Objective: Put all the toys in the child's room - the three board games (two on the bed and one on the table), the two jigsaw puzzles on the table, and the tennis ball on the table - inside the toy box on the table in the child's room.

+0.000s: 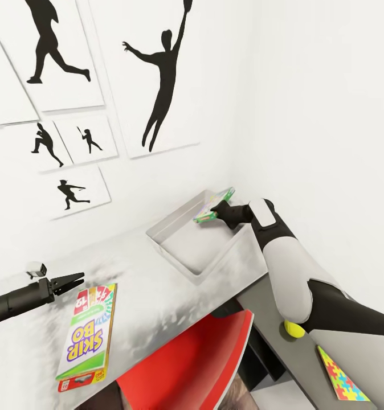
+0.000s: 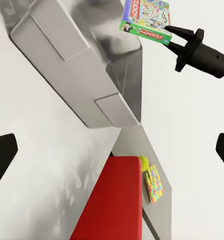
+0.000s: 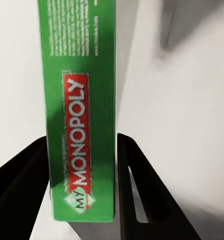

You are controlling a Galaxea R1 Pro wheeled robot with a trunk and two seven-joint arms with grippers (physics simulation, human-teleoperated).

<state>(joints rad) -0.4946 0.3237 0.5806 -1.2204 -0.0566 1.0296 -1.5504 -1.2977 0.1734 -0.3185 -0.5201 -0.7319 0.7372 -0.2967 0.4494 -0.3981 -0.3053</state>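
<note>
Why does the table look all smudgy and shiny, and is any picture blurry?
Head view: the table shows streaky pale glare and grey blotches. Left wrist view: the same sheen, and the toy box wall is shaded. Right wrist view: the Monopoly box is close and slightly soft, its small print unreadable.

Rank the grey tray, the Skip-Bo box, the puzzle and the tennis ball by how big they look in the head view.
1. grey tray
2. Skip-Bo box
3. puzzle, partly hidden behind the arm
4. tennis ball, partly hidden behind the arm

Red chair [image 1: 186, 364] tucked under the near edge; black silhouette prints [image 1: 158, 74] line the far-left wall.
</note>
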